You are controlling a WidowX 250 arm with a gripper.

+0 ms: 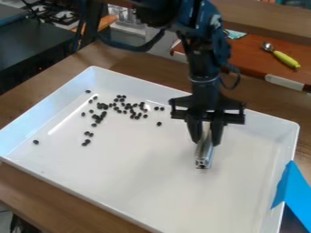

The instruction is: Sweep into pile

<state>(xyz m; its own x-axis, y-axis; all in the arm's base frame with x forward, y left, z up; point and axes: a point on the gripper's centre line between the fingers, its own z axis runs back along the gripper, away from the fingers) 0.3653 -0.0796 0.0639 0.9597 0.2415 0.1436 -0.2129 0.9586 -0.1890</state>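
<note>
- The white tray (130,177) spreads across the frame's centre and lower part; any stroke should stay inside its walls.
- At the lower right, a folded blue piece (291,186) leans over the tray's right-hand wall, so sweeping strokes are best kept leftward of it.
- Right of centre, a silver tool (204,157) points down, its hollow end low over the tray floor; whether it touches, I cannot tell. It wants a low, light, level pass; pressed hard, it could catch or scrape.
- Just above it, the gripper (206,140) is clamped on this tool, 1 finger on each side. A firm grip matters, since side load may twist the tool.
- At the far left, 1 stray piece (36,142) sits apart. It probably needs its own stroke, from its outer side toward the rest.
- Left of centre, a few dark pieces (86,143) trail below the main group; nudge them upward, slowly, since they look apt to roll.
- In the upper left, the main scatter (126,107) makes the natural target. I'd lift the tool clear, lower it beyond the outliers and push inward with short strokes from several sides; 1 long fast sweep could scatter the lot.
</note>
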